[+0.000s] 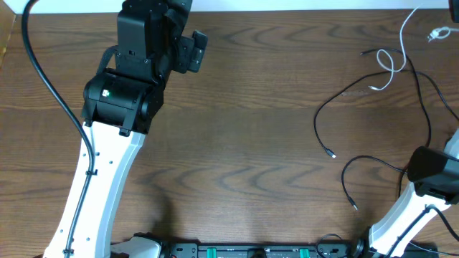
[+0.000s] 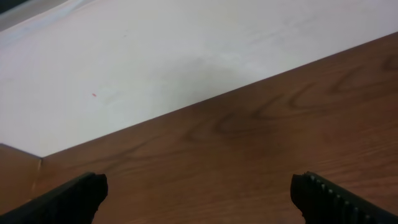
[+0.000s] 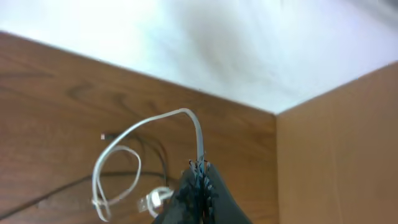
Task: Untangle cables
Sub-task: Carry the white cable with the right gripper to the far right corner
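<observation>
The white cable point(image 1: 393, 68) lies in loops at the table's far right, crossing over the thin black cables point(image 1: 373, 89), whose plug ends point(image 1: 331, 154) rest nearer the front. In the right wrist view my right gripper point(image 3: 200, 168) is shut on the white cable point(image 3: 134, 130), which arches up from the fingertips and loops down onto the wood over a black cable point(image 3: 68, 185). In the overhead view the right gripper itself is out of frame. My left gripper point(image 2: 199, 196) is open over bare wood at the far left point(image 1: 195, 50), with nothing between its fingers.
The right arm's elbow point(image 1: 430, 170) stands at the front right, beside the black cables. A thick black arm cable point(image 1: 50, 86) runs along the left side. A wooden side wall point(image 3: 336, 143) rises to the right of the right gripper. The table's far edge point(image 2: 205, 102) meets a white wall.
</observation>
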`<action>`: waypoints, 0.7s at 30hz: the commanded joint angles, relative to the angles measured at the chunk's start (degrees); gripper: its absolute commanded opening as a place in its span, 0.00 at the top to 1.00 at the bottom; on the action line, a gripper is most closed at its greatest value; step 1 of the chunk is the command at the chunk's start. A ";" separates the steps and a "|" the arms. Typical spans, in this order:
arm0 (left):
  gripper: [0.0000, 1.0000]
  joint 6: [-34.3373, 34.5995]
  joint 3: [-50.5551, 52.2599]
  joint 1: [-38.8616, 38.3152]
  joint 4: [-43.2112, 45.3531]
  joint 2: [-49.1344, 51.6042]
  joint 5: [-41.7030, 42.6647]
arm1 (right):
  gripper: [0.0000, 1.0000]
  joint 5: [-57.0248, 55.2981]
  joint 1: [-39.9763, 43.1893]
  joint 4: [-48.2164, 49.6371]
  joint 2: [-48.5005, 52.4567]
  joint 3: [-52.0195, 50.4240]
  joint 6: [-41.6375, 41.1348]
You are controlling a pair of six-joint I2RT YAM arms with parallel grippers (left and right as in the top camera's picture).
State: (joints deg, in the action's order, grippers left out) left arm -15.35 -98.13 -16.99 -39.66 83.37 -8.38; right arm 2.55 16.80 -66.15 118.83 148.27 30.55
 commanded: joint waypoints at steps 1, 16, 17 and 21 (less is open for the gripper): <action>0.02 1.20 -1.38 -0.22 0.04 -0.68 3.52 | 0.99 -0.26 -1.92 4.24 0.42 0.07 -2.12; 0.03 2.54 -1.38 -0.22 -0.63 -1.77 3.50 | 0.99 1.05 -1.84 9.40 14.47 0.07 -5.86; 0.03 2.64 -1.38 -0.22 -0.66 -1.77 3.52 | 0.95 1.03 -1.81 9.38 15.06 0.07 -5.88; 0.04 3.52 -1.38 -0.22 -1.29 -1.77 3.50 | 0.84 1.07 -1.62 9.18 16.48 0.07 -5.86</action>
State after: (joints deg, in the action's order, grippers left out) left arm -13.61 -98.13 -17.04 -40.47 82.72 -5.50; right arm 3.14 14.87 -57.14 135.33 147.83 25.28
